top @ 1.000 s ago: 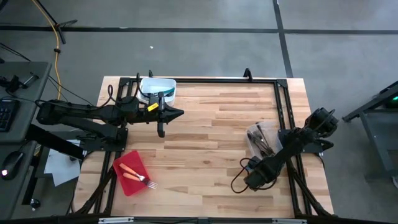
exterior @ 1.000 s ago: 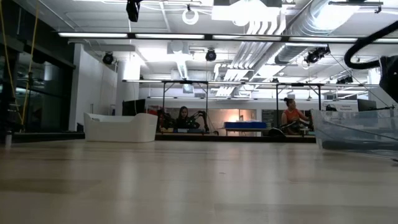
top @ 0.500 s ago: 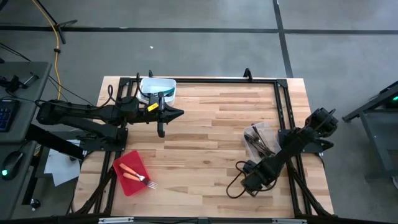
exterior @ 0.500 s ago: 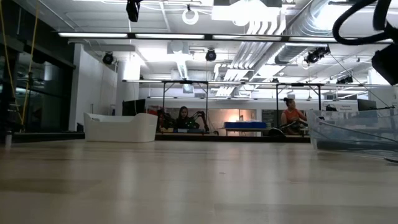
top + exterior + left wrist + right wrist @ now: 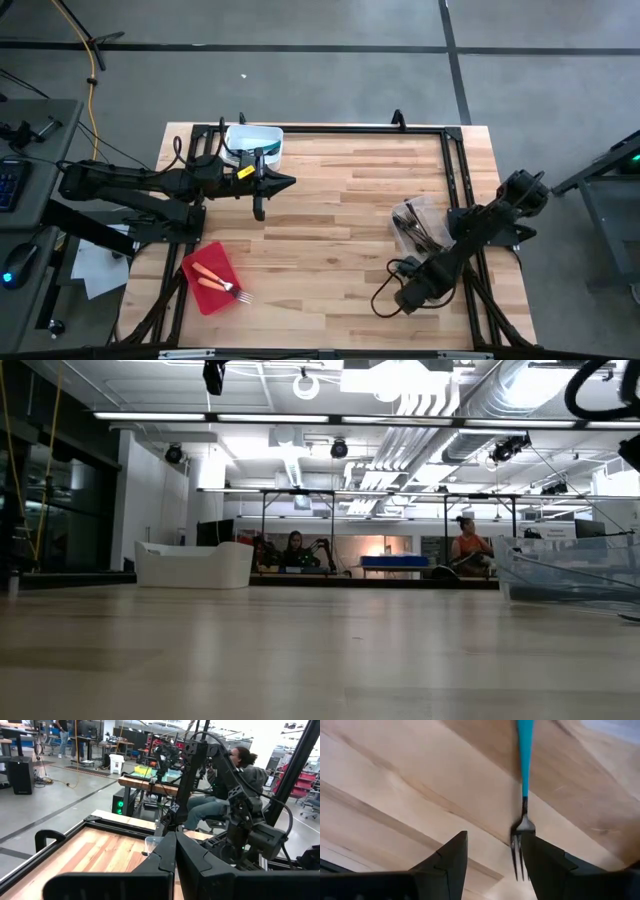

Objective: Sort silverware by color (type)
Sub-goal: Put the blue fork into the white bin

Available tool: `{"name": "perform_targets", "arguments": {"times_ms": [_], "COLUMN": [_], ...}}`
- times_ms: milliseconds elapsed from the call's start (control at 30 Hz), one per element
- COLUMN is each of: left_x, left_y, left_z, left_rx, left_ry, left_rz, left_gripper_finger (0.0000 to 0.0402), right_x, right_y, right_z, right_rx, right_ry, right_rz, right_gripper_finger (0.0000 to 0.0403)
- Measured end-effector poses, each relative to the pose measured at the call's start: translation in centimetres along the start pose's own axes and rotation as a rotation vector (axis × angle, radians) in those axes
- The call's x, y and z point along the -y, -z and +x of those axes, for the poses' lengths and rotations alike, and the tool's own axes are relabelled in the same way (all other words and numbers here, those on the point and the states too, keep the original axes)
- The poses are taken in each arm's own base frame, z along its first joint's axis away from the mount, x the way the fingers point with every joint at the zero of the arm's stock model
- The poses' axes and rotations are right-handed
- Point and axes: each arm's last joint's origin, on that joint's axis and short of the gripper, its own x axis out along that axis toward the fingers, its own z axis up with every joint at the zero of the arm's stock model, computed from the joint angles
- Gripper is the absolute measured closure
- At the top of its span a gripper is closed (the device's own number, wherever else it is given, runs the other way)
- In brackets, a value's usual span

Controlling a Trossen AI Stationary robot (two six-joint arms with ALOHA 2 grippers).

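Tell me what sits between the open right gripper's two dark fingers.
In the right wrist view, the teal-handled metal fork lies on the bare wooden table with its tines between the open fingers of the right gripper, nearer one finger.

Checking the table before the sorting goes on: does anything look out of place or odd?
One thing: a teal-handled fork lies loose on the bare wood, right in front of the right gripper, whose fingers are open. The other utensils sit in the clear tub, on the red tray or in the white bin. Nothing looks spilled or damaged.

grey concrete floor (image 5: 330, 25), bright ceiling lights (image 5: 300, 415)
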Motion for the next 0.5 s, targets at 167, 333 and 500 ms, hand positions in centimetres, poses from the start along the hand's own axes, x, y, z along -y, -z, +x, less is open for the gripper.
{"name": "perform_targets", "arguments": {"times_ms": [167, 333, 500], "left_x": [0.0, 0.0, 0.0], "left_y": [0.0, 0.0, 0.0], "left_z": [0.0, 0.0, 0.0], "left_rx": [0.000, 0.001, 0.000], "left_ry": [0.000, 0.000, 0.000], "left_rz": [0.000, 0.000, 0.000], "left_gripper_finger": [0.0402, 0.0402, 0.0402], "right_x": [0.9, 1.2, 1.8], "right_y": [-0.1, -0.2, -0.7], "right_z": [-0.9, -0.3, 1.6], "right_rx": [0.066, 0.040, 0.032], "right_ry": [0.009, 0.010, -0.050], "right_rz": [0.061, 0.059, 0.080], "right_gripper_finger": [0.0233, 0.0234, 0.0234]}}
